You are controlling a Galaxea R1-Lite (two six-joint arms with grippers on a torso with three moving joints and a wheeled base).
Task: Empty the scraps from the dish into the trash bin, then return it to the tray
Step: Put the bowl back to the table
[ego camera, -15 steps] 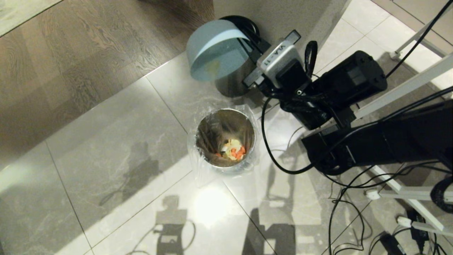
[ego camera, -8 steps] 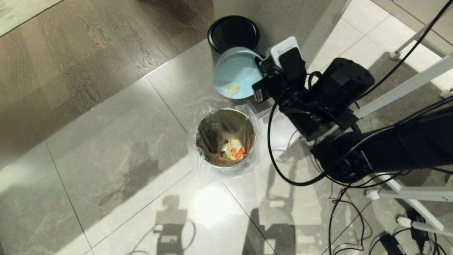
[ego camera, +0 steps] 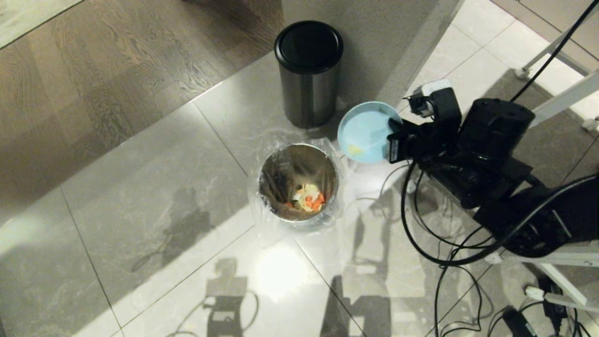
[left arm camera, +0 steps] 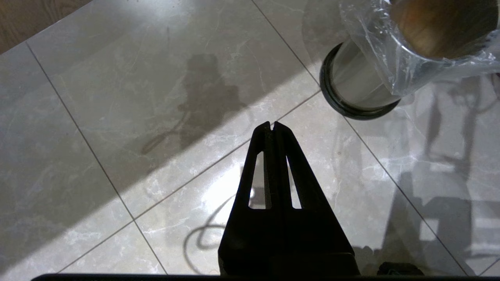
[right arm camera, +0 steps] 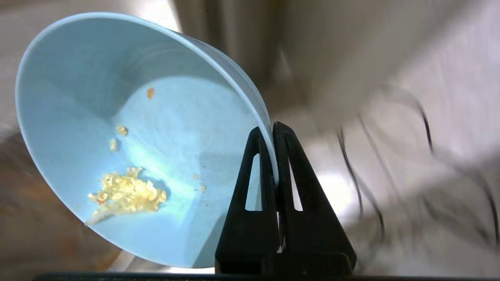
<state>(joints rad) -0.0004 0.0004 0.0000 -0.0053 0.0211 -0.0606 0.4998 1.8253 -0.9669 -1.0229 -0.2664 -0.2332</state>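
Our right gripper (right arm camera: 272,130) pinches the thin rim of the smooth, round light-blue dish (ego camera: 366,132), held beside the shiny steel trash bin (ego camera: 298,183). Its crinkled clear liner holds orange and yellow scraps (ego camera: 308,197); pale crumbs cling inside the dish. Our left gripper (left arm camera: 272,125) hangs pressed together over glossy marble tiles (left arm camera: 117,97).

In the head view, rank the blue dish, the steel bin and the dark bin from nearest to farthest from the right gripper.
1. Dish: clamped at its rim by the right gripper.
2. Steel bin: on the floor, left of and below the dish in the picture.
3. Dark bin: upper left, by the wall, slightly farther than the steel bin.
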